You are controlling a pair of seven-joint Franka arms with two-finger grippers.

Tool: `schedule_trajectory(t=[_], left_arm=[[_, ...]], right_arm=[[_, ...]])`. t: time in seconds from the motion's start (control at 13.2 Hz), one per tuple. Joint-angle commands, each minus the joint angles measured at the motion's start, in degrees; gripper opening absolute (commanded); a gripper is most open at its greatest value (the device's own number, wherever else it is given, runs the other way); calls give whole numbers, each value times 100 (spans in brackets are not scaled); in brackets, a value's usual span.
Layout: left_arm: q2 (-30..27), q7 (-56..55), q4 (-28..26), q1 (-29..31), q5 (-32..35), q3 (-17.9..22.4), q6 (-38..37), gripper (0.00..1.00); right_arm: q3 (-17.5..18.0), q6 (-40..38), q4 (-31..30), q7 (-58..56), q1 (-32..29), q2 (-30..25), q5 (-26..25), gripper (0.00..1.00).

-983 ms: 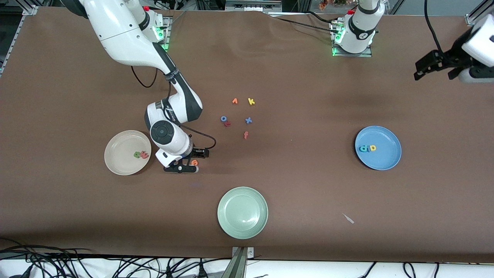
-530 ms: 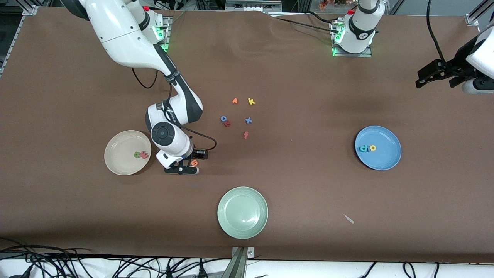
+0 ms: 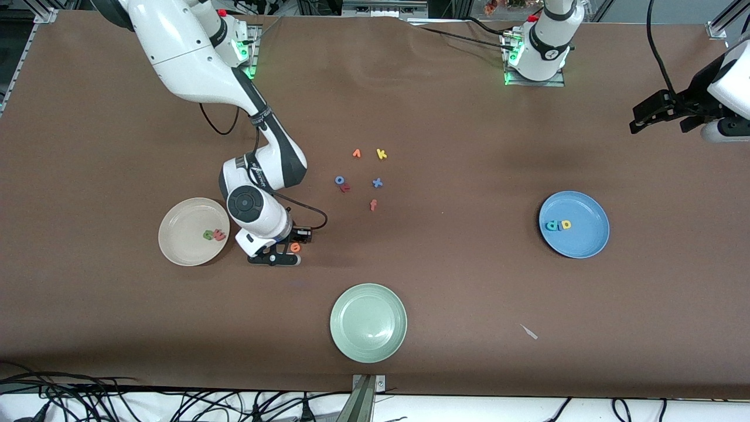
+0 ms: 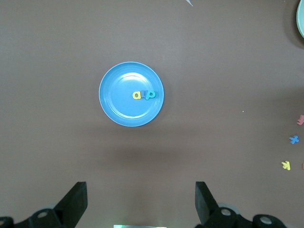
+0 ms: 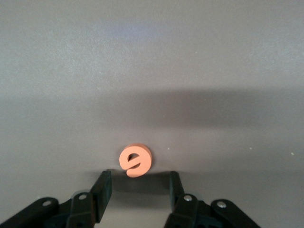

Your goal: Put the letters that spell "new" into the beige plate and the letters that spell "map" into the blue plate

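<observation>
My right gripper (image 3: 292,249) is down at the table beside the beige plate (image 3: 176,218), open. The orange e (image 3: 295,247) (image 5: 135,160) lies flat just at its fingertips (image 5: 105,176), with a gap on each side. A green n (image 3: 207,235) and a salmon w (image 3: 219,235) rest in the beige plate. In the blue plate (image 3: 580,246) (image 4: 118,107) lie a yellow a (image 3: 566,224) (image 4: 137,95) and a teal p (image 3: 552,225) (image 4: 149,94). My left gripper (image 3: 656,111) (image 4: 141,202) hangs open high over the left arm's end of the table, holding nothing.
A pale green plate (image 3: 368,322) sits near the front camera. Loose letters lie mid-table: orange v (image 3: 356,153), yellow k (image 3: 381,154), blue o (image 3: 339,180), blue x (image 3: 377,183), orange f (image 3: 373,204). A white scrap (image 3: 529,332) lies toward the left arm's end.
The right gripper's fingers have drawn closer together around the orange e. The left arm shifted slightly a second ago and has since held still.
</observation>
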Motion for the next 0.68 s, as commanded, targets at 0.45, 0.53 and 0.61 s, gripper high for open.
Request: schedule_trajectory(t=[0.45, 0.53, 0.61], left_arm=[[57, -67, 167, 3, -47, 50, -106, 100], [57, -67, 167, -6, -47, 50, -88, 100], [66, -67, 167, 3, -47, 50, -10, 100]], right_arm=[[46, -35, 339, -55, -57, 225, 80, 54], [46, -44, 339, -55, -57, 225, 80, 54], [46, -44, 339, -55, -57, 225, 80, 54]])
